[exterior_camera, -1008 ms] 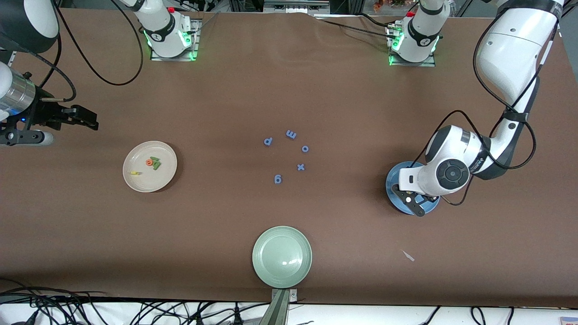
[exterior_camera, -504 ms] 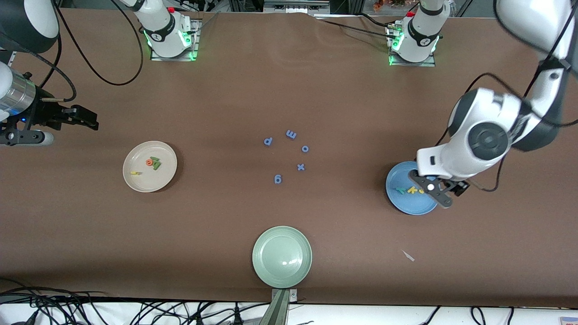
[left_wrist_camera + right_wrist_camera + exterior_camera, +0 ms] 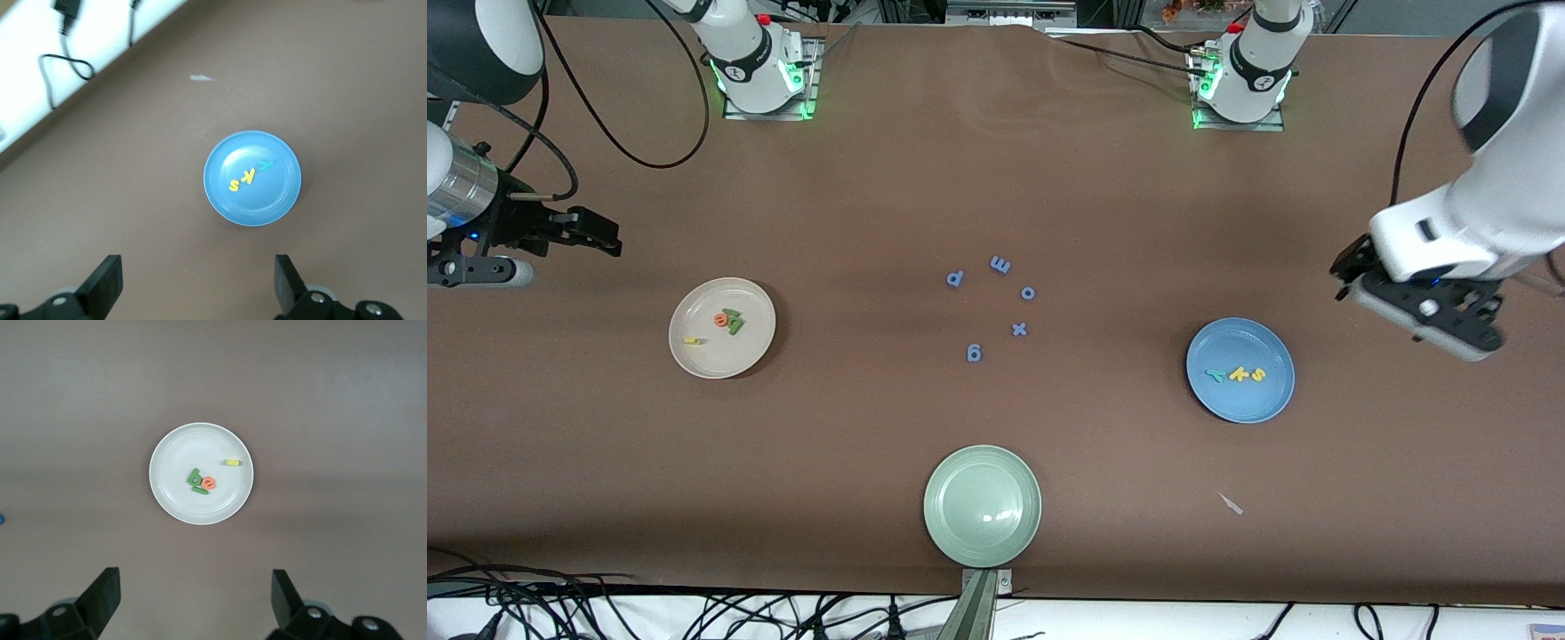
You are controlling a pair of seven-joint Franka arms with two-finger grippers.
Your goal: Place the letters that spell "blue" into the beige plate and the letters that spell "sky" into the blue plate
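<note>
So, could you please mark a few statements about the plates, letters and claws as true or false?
1. The blue plate holds the yellow s, yellow k and teal y. True.
2. The pale green plate holds two letters. False: it holds none.
3. The left claw grips a letter. False: it is open and holds nothing, up near the left arm's end of the table.
4. The orange e lies in the beige plate. True.
5. The right claw is shut. False: it is open.
</note>
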